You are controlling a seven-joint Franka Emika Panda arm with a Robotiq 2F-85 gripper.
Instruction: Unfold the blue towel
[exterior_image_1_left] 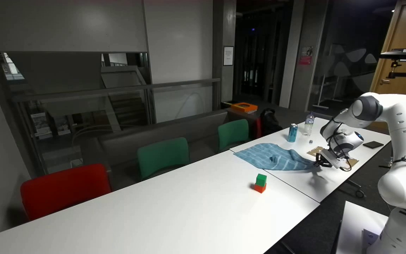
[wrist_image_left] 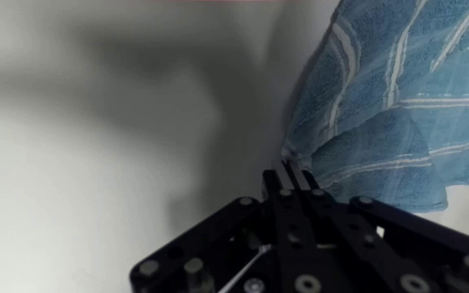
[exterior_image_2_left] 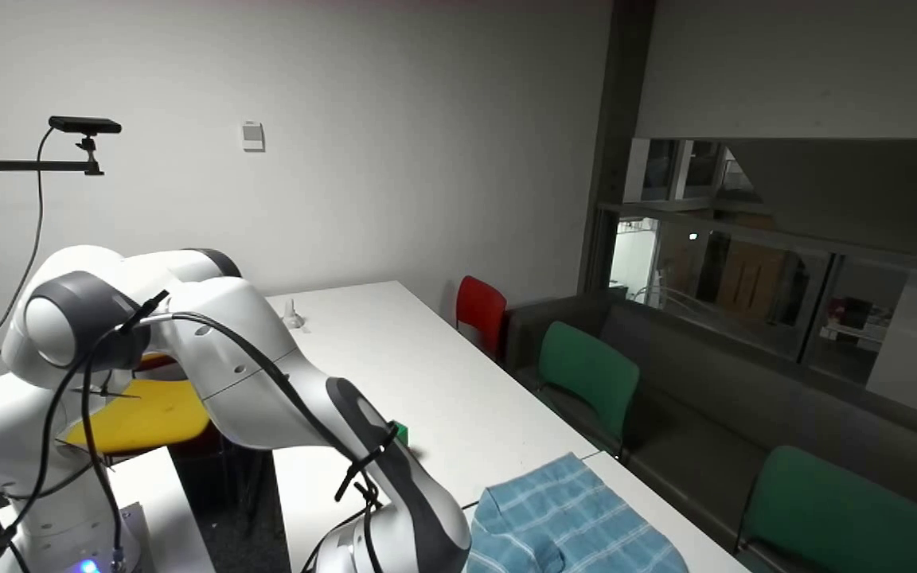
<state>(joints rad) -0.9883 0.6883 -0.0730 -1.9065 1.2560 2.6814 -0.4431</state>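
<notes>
The blue towel with pale stripes (exterior_image_1_left: pixel 267 155) lies on the white table, largely spread, with a small raised fold near its middle. It also shows in an exterior view (exterior_image_2_left: pixel 566 521), partly cut off by the lower edge, and in the wrist view (wrist_image_left: pixel 385 179), where one layer overlaps another. My gripper (exterior_image_1_left: pixel 317 161) is at the towel's end nearest the robot, where the cloth narrows to a drawn-out corner. In the wrist view the fingers (wrist_image_left: pixel 290 169) are shut on this corner, low over the table. The gripper is out of view in an exterior view, where the arm (exterior_image_2_left: pixel 395 477) shows.
A blue can (exterior_image_1_left: pixel 293 133) and a clear bottle (exterior_image_1_left: pixel 309 124) stand beyond the towel. A green block (exterior_image_1_left: pixel 261 180) sits on a red block (exterior_image_1_left: pixel 260 188) beside it. Cardboard (exterior_image_1_left: pixel 315 151) and a dark flat object (exterior_image_1_left: pixel 373 144) lie near the arm. Green chairs (exterior_image_1_left: pixel 163 157) line the far edge.
</notes>
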